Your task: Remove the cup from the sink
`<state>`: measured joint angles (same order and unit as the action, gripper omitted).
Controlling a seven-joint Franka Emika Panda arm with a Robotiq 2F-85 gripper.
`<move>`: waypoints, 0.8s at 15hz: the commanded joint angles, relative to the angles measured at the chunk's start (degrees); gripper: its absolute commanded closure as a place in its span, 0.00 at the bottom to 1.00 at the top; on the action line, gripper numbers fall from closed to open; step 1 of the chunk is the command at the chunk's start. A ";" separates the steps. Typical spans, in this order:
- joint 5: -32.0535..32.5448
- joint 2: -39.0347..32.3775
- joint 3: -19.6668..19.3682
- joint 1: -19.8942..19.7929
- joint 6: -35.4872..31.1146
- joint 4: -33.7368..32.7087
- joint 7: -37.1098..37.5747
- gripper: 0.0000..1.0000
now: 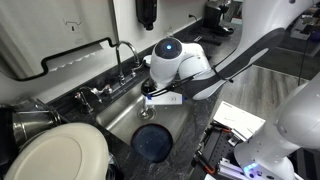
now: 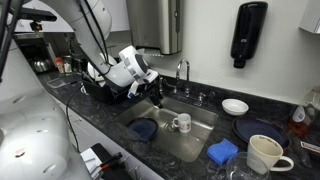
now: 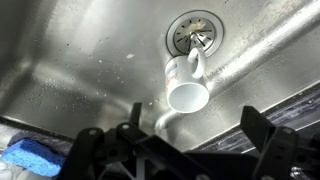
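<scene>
Arm links, white and rounded, enter an exterior view from the left and bend down over the basin, so that the black two-finger gripper (image 2: 158, 93) hangs above the left part of the stainless-steel sink (image 2: 195, 140). In the opposite exterior view the same arm reaches in from the right, wrist bent downward, with the gripper (image 1: 148, 100) above the sink (image 1: 115, 115).

From left to right, that basin holds a round dark-blue plate (image 2: 145, 128) and then the white ceramic cup with a handle (image 2: 182, 122), which appears upright on the sink floor. A blue sponge (image 2: 223, 151) and a large cream mug (image 2: 265, 153) sit on the dark stone counter further right.

The wrist view shows what the others do not. The gripper (image 3: 188, 128) is spread wide with nothing between its fingers (image 3: 255, 130). The cup (image 3: 188, 85) lies clear of both fingers, its mouth towards the camera and its far side just beside the round metal drain (image 3: 195, 30). The sponge (image 3: 25, 160) shows at the lower left.

Where the arm comes from the right, the gripper hides the cup. The plate (image 1: 155, 142) shows there, and so does the chrome faucet (image 1: 125, 55) behind the basin.
</scene>
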<state>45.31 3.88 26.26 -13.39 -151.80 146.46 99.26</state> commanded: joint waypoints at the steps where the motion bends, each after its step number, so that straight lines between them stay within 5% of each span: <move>1: 2.66 -8.03 -1.00 -1.38 1.67 -5.17 0.91 0.00; 7: 4.12 -16.95 -2.96 0.15 1.97 -11.04 1.98 0.00; 12: 18.53 -21.79 -5.82 4.54 4.91 -14.94 19.75 0.00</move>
<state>56.44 -13.99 22.48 -12.04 -149.89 134.97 109.85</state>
